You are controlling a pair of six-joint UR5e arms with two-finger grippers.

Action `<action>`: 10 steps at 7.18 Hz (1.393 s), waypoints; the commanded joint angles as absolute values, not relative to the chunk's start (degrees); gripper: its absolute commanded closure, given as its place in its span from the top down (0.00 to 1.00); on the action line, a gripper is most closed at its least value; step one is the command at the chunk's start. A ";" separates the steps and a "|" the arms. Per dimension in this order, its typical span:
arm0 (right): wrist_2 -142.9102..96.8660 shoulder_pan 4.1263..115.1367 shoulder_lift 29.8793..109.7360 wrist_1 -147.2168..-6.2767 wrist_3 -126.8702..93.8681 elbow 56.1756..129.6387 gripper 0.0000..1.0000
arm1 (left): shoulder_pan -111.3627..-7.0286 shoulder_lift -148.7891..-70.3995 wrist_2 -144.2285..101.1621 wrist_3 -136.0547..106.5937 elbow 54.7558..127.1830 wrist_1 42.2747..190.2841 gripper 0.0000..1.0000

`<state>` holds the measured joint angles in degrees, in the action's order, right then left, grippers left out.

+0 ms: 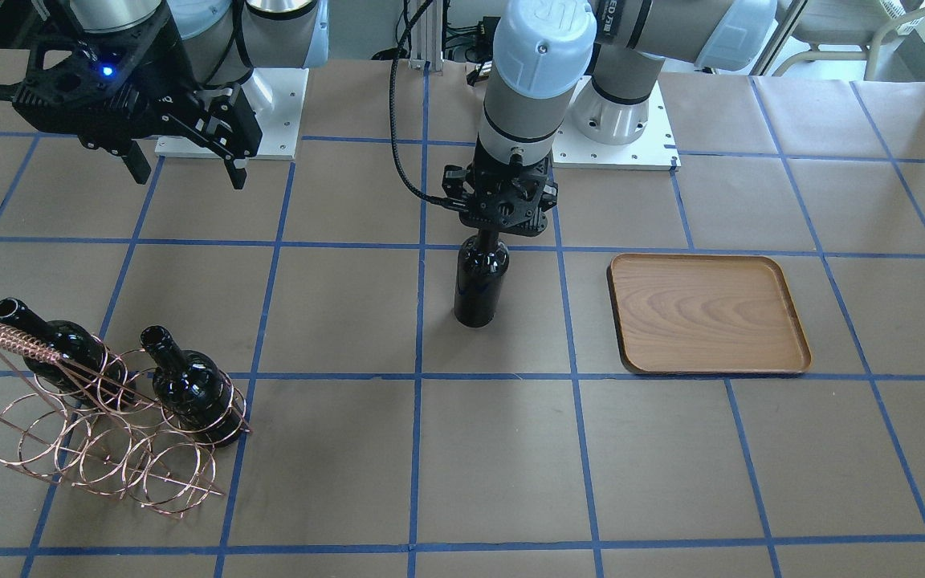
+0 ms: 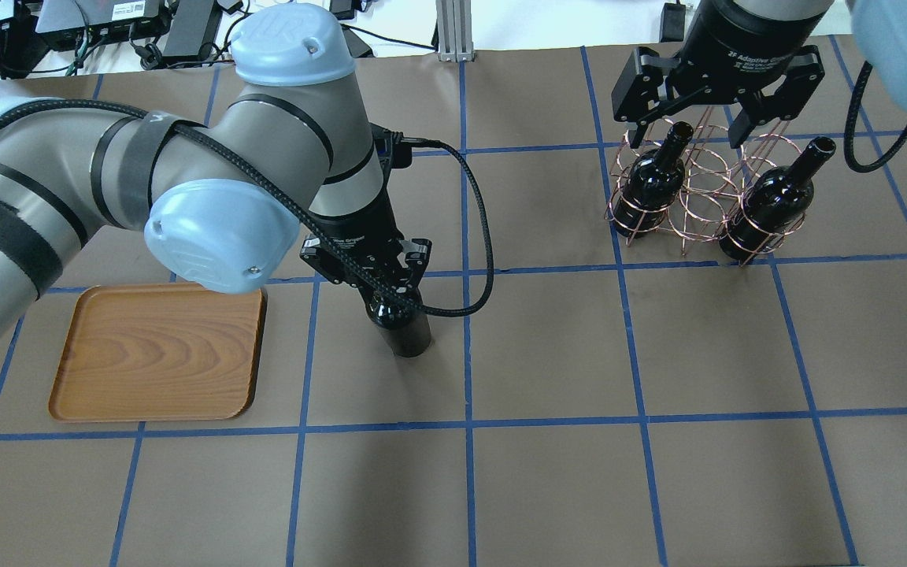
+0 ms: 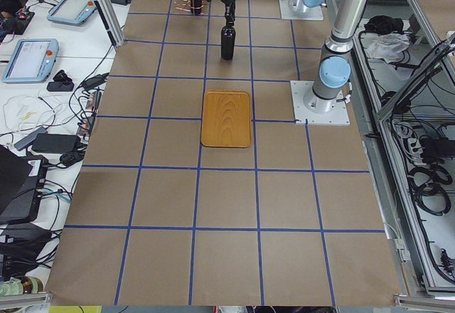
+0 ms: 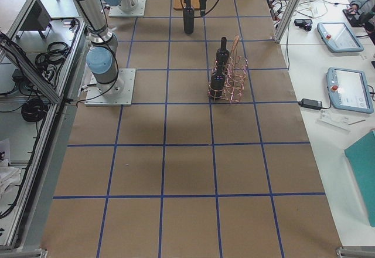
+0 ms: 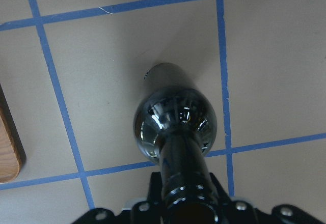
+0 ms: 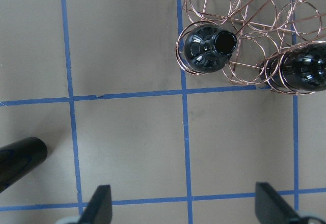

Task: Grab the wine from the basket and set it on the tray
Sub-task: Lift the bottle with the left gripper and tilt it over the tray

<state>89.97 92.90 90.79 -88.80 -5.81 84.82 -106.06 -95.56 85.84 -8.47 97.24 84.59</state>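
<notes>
Near-black glass: in the front-facing view the wine [image 1: 479, 289] stands upright, its neck clamped in the left gripper [image 1: 493, 231] under a vertical forearm. Whether its base touches the table [image 1: 350, 466] I cannot tell. The tray [image 1: 707, 315] lies at its three o'clock, one blue tape line [image 1: 568, 305] between them. Overhead, the right gripper [image 2: 686, 132], marked "2F Adaptive", hangs spread and empty above the basket [image 2: 701, 193], at the wine's two o'clock. The right wrist view shows its fingers [image 6: 102, 207] wide apart.

Glossy dark glass wine [image 1: 480, 281], wood-grain tray [image 1: 707, 315], copper-wire basket [image 1: 109, 433]
</notes>
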 commanded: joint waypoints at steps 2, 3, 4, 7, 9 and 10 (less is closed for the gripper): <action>90.00 92.90 90.79 -88.77 -5.80 84.90 1.00 | -102.50 -94.75 88.33 -7.05 91.26 89.35 0.00; 90.00 92.90 90.88 -88.77 -5.80 84.90 1.00 | -98.30 -94.31 89.98 -4.77 89.40 92.95 0.00; 90.00 92.90 90.88 -88.86 -5.80 84.99 0.99 | -93.04 -93.44 90.52 0.74 88.95 94.64 0.00; 90.00 92.99 91.14 -88.77 -5.80 85.69 1.00 | -77.13 -92.37 92.20 17.35 89.29 97.81 0.00; 90.00 92.99 91.41 -88.86 -5.80 85.87 1.00 | -69.38 -93.16 94.03 26.15 90.09 97.74 0.00; 90.00 92.99 91.41 -88.77 -5.80 85.87 1.00 | -67.78 -94.03 93.96 26.54 91.04 97.47 0.00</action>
<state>90.00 92.96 91.36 -88.81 -5.80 85.82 -70.78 -93.18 93.50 24.14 90.19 97.63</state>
